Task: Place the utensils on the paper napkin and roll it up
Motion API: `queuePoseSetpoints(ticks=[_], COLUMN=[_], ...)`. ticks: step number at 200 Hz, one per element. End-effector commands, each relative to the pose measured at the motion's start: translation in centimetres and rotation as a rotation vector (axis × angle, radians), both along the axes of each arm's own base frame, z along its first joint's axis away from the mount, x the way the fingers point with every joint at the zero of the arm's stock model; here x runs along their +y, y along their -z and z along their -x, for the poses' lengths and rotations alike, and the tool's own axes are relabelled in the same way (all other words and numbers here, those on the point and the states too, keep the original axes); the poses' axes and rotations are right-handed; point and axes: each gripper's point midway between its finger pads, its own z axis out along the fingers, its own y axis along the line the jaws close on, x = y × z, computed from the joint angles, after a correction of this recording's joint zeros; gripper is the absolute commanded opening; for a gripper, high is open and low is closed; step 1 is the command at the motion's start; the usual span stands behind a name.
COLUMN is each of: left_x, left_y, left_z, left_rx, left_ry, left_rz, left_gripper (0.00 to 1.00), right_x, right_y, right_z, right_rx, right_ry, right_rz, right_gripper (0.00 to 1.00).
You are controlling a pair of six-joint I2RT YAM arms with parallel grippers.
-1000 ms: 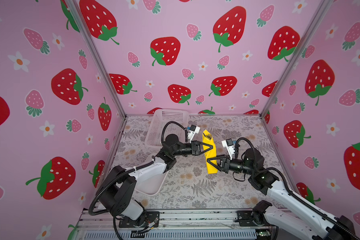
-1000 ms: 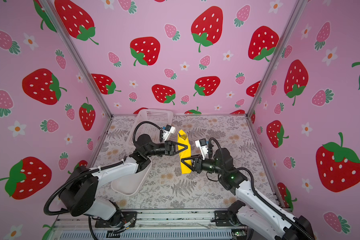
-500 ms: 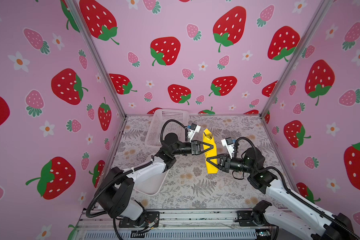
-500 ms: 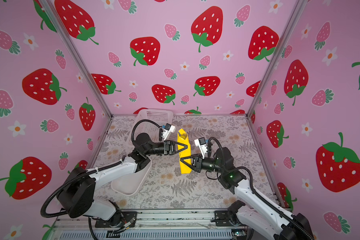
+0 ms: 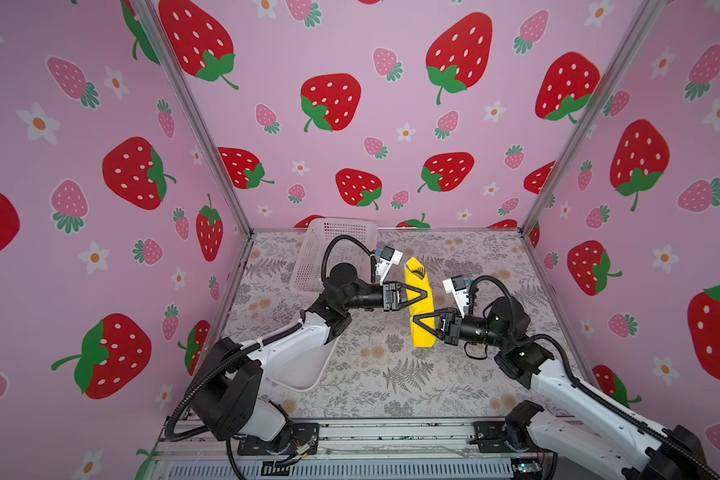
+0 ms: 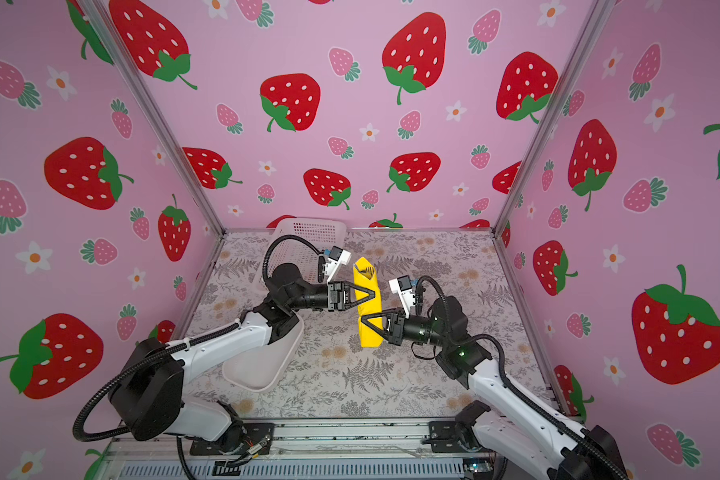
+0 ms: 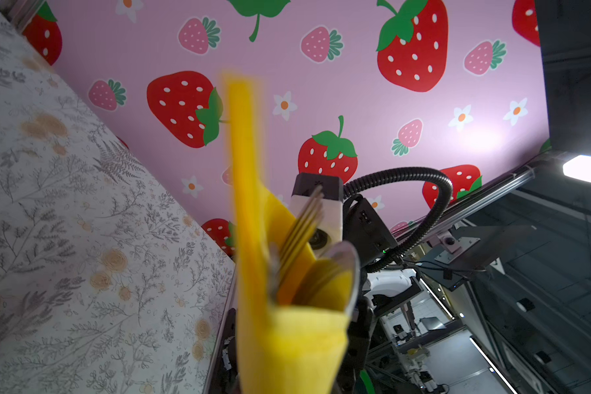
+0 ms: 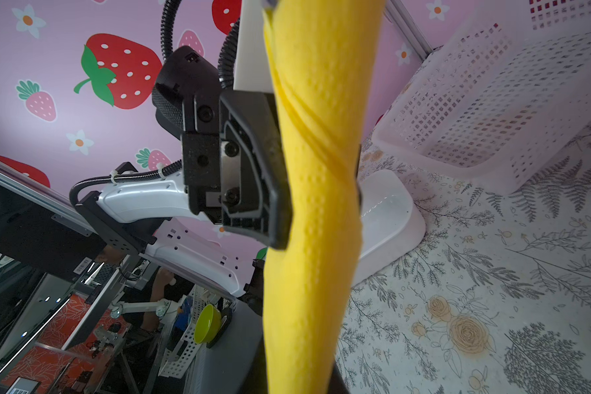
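The paper napkin (image 8: 321,204) forms a narrow yellow roll around utensils (image 7: 302,235)

Center frame in both top views: paper napkin (image 5: 419,309) roll up off the desk (image 5: 391,374), running up-down in frame. Left pincer (image 5: 424,293) comes in from the left at mid-roll, right pincer (image 5: 416,322) from the right, lower down. Utensils (image 7: 304,235) sit inside the roll, sticking out of its upper end. Basket (image 5: 333,249) behind, upper left; tray (image 5: 302,374) lower left, partly under the left arm.
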Motion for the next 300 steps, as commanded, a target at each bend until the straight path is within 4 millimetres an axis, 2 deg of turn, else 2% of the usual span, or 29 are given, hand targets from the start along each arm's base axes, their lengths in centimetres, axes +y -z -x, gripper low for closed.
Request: queuePoseSetpoints(ticks=[1, 7, 21, 57, 110, 146, 188, 220, 275, 300], left_x=[0.1, 0.2, 0.3, 0.4, 0.2, 0.0, -0.1, 0.0, 0.1, 0.2], left_y=[-1.5, -1.4, -1.1, -0.5, -0.5, -0.8, -0.8, -1.1, -1.8, -2.0], left_z=[0.2, 0.1, 0.1, 0.6, 1.4, 1.6, 1.3, 1.3, 1.5, 1.5], left_rx=[-0.048, -0.049, -0.044, -0.031, -0.025, -0.032, -0.021, -0.028, -0.052, -0.057], left_ry=[-0.011, -0.017, -0.021, -0.008, 0.033, 0.04, 0.031, 0.028, 0.025, 0.027], left_rz=[0.011, 0.007, -0.001, -0.007, 0.015, 0.027, 0.047, 0.057, 0.07, 0.075], left_gripper=[0.35, 0.4, 0.42, 0.56, 0.57, 0.47, 0.27, 0.17, 0.11, 0.1], right_x=[-0.3, -0.3, -0.4, -0.5, -0.4, -0.3, -0.3, -0.4, -0.8, -0.9], right_y=[-1.5, -1.5, -1.5, -1.5, -1.5, -1.5, -1.4, -1.2, -1.3, -1.2], right_z=[0.1, 0.0, 0.0, 0.0, -0.1, -0.1, -0.2, -0.2, 0.0, 0.2], right_rx=[-0.056, -0.056, -0.055, -0.057, -0.052, -0.048, -0.04, -0.032, -0.031, -0.026], right_ry=[0.012, 0.015, 0.016, 0.022, 0.022, 0.016, 0.021, 0.025, 0.025, 0.021], right_rz=[-0.046, -0.046, -0.046, -0.052, -0.061, -0.072, -0.078, -0.075, -0.083, -0.085], right_gripper=[0.1, 0.1, 0.1, 0.09, 0.1, 0.1, 0.1, 0.11, 0.15, 0.2])
